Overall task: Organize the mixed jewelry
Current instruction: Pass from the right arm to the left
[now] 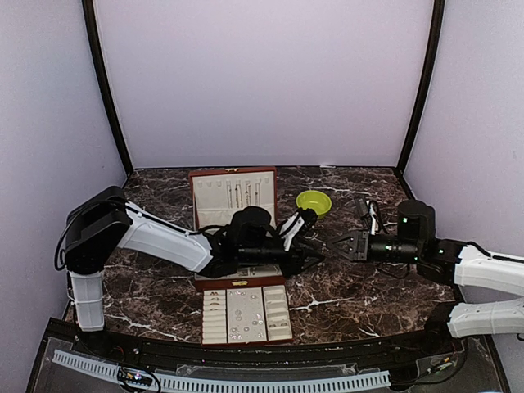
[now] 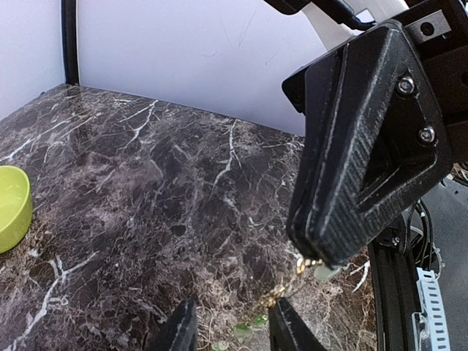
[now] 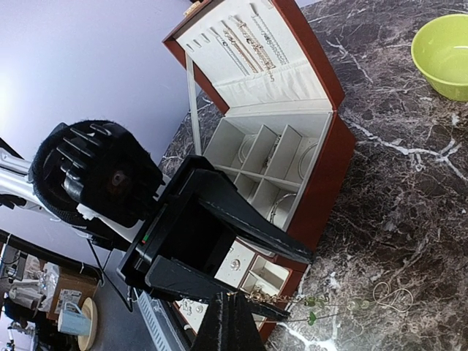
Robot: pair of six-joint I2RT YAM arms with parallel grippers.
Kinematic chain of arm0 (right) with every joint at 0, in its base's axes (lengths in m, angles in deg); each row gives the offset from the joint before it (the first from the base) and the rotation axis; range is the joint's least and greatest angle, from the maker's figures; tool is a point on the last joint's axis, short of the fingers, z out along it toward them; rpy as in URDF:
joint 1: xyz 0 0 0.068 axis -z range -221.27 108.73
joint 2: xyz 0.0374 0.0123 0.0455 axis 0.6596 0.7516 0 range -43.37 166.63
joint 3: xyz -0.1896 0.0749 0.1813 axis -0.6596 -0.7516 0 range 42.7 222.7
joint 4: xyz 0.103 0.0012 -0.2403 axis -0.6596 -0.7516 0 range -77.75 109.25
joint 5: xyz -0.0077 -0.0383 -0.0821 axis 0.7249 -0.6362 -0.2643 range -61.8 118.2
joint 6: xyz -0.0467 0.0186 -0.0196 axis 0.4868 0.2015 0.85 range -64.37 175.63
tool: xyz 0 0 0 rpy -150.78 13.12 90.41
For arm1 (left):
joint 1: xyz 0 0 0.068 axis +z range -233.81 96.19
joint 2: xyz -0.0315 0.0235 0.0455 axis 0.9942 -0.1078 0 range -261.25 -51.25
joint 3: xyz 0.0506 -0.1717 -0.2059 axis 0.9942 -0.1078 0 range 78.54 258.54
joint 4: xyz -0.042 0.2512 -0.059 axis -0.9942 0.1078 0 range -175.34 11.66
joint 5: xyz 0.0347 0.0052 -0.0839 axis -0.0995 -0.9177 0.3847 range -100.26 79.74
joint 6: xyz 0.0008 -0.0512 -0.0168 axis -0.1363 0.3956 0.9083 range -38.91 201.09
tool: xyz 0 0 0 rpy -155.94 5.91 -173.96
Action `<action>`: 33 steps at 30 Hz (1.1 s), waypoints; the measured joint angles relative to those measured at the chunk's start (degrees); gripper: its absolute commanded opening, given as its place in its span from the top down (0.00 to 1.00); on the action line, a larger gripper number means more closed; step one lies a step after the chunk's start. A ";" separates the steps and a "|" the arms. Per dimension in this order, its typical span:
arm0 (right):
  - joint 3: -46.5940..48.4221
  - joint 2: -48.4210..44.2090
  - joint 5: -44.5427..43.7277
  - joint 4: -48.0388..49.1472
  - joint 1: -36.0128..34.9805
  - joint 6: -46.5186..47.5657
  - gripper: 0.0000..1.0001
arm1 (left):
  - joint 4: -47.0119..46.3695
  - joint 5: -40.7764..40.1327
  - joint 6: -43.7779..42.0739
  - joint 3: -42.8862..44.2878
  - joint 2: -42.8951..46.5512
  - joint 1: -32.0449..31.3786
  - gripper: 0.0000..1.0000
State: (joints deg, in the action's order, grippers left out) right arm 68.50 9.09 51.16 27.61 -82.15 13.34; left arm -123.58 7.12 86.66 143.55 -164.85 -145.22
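Hanging off the tip of the right pincer (image 2: 322, 257), which is clamped fully shut on it, is a thin gold chain (image 2: 281, 291) with a few little green beads. All this is above the middle of the marble table (image 1: 360, 286), just right of the open reddish-brown jewelry box (image 3: 329, 157). The left pincer (image 2: 234, 330) sits right below, fingers partway apart with the chain dangling into the gap, not pinching anything. The chain's other end looks to trail down to a loose loop on the table. More tiny silvery pieces (image 1: 246, 319) lie in the cream tray (image 1: 279, 326) at the near edge. A lime-green bowl (image 1: 313, 202) sits toward the far edge.
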 measured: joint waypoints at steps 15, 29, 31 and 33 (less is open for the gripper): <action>-0.76 -0.09 0.11 1.11 0.00 -0.04 1.00 | 0.22 0.72 -1.31 4.37 -2.95 -1.86 0.99; -2.36 -1.84 -3.39 1.75 -0.02 -1.20 0.55 | -2.75 0.68 0.68 2.19 -0.33 -1.88 1.00; -2.69 -2.97 -4.15 1.90 -0.07 -1.53 0.43 | -3.52 0.70 1.53 1.55 0.94 -1.88 1.00; -2.80 -4.17 -4.94 1.90 -0.09 -2.60 0.35 | -4.02 0.79 2.64 0.76 2.38 -1.88 1.00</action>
State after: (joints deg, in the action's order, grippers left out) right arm 65.71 4.92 46.22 29.51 -82.24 10.74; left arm -127.60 7.91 89.30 144.32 -162.47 -147.10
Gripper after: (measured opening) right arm 0.527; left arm 0.018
